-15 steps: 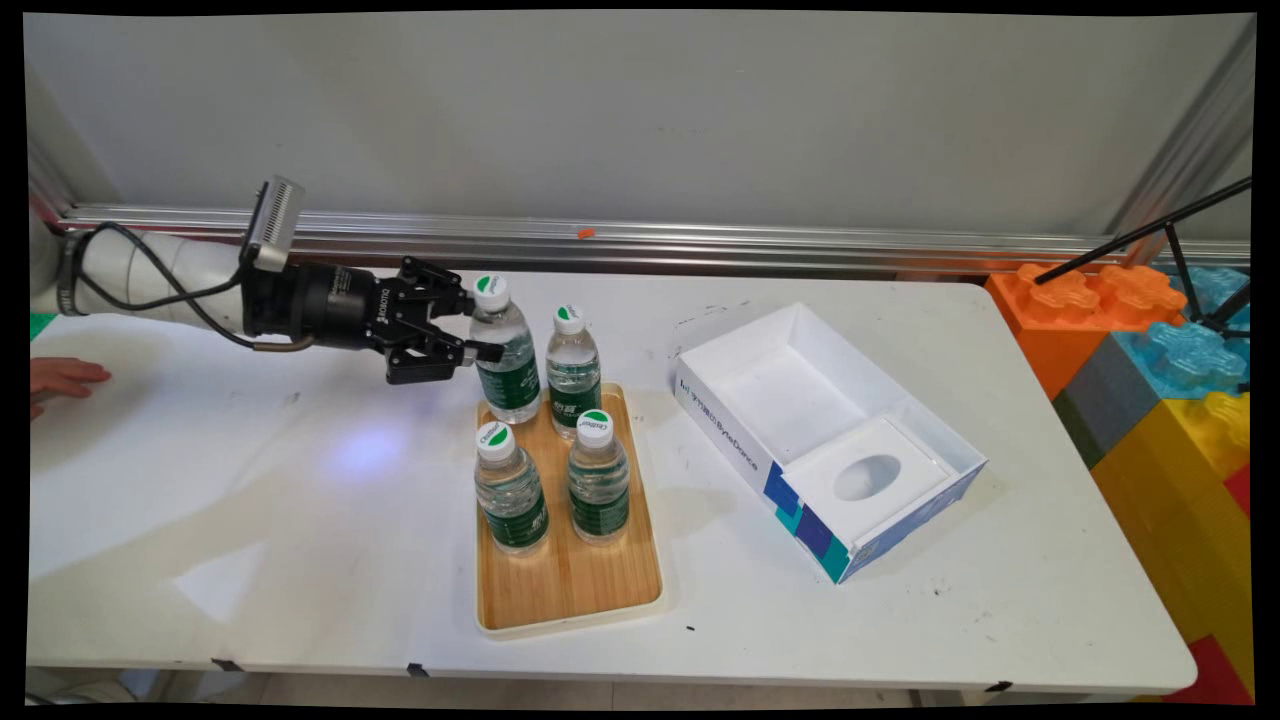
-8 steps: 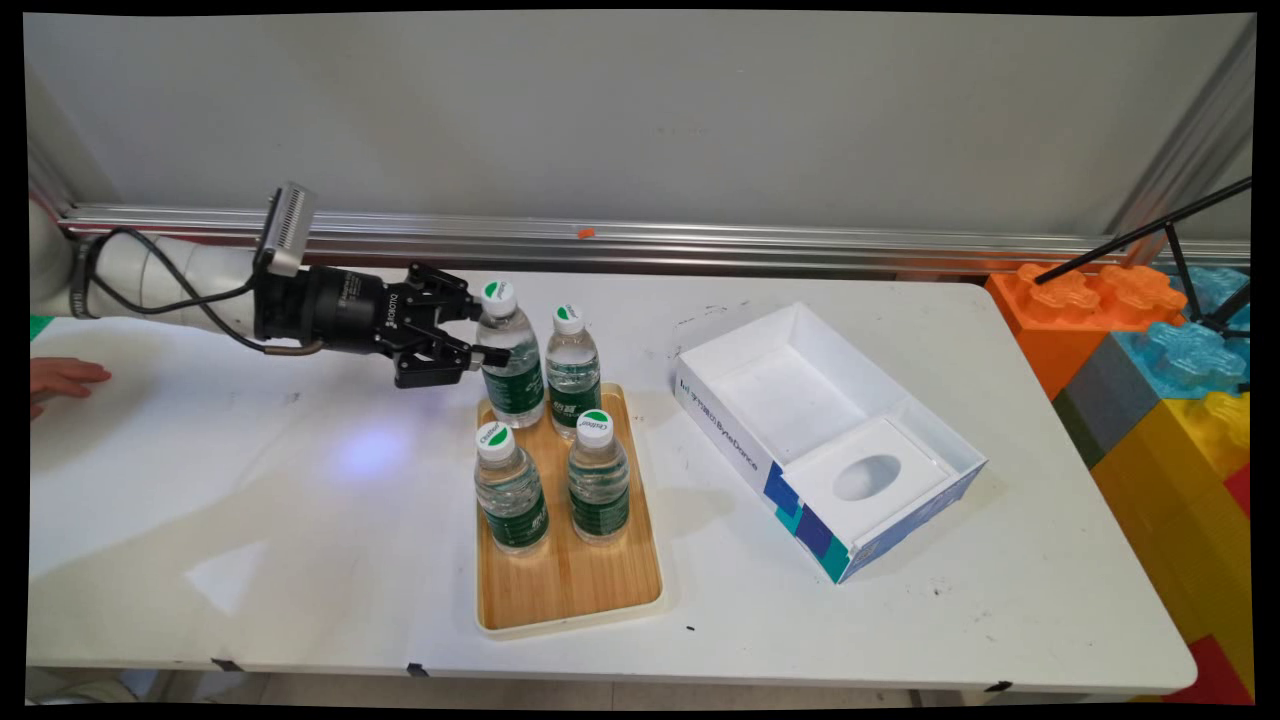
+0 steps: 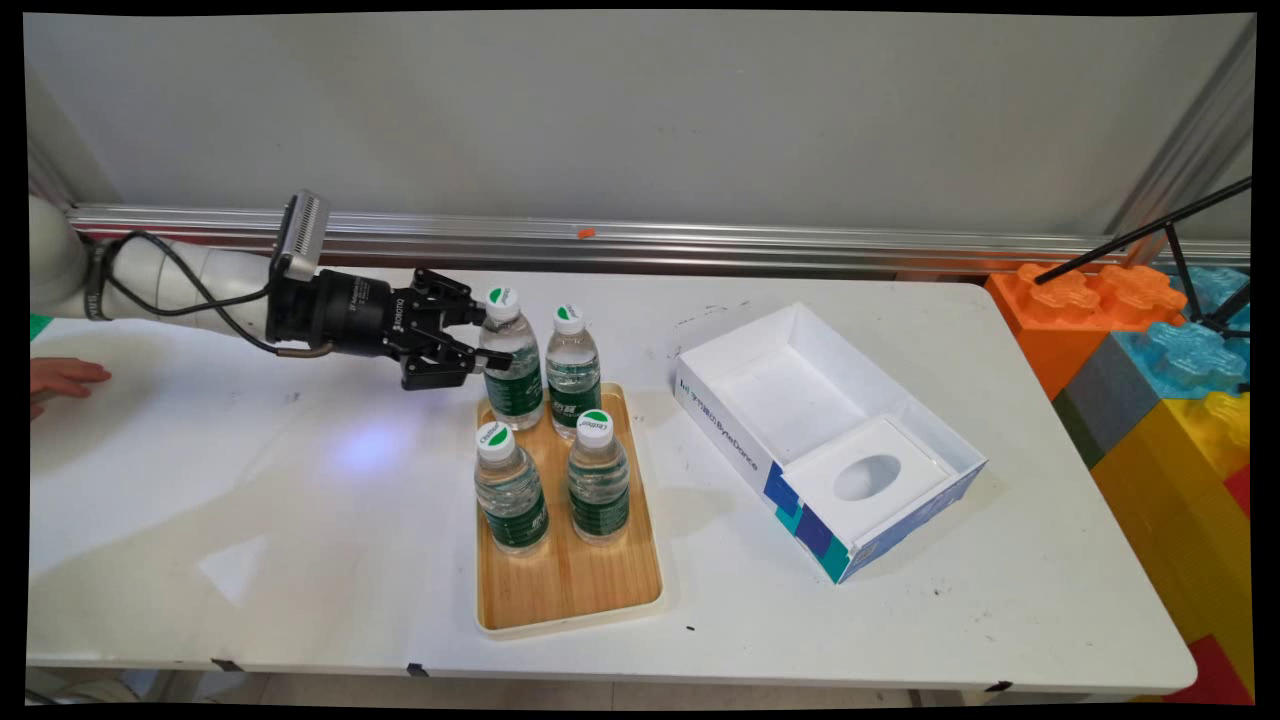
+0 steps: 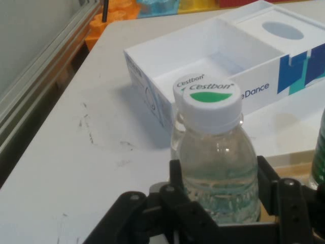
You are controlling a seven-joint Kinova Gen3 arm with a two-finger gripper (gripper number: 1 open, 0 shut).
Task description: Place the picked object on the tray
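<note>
I see my white table [image 3: 300, 520] carrying a wooden tray [image 3: 570, 590] just below and ahead of my gripper [image 3: 487, 338], with an open white box [image 3: 830, 440] well beyond it

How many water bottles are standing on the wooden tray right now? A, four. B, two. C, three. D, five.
C: the main view shows three capped water bottles upright on the wooden tray, one at the far end and two nearer the middle, with the gripper holding a fourth bottle just above the tray.
</note>
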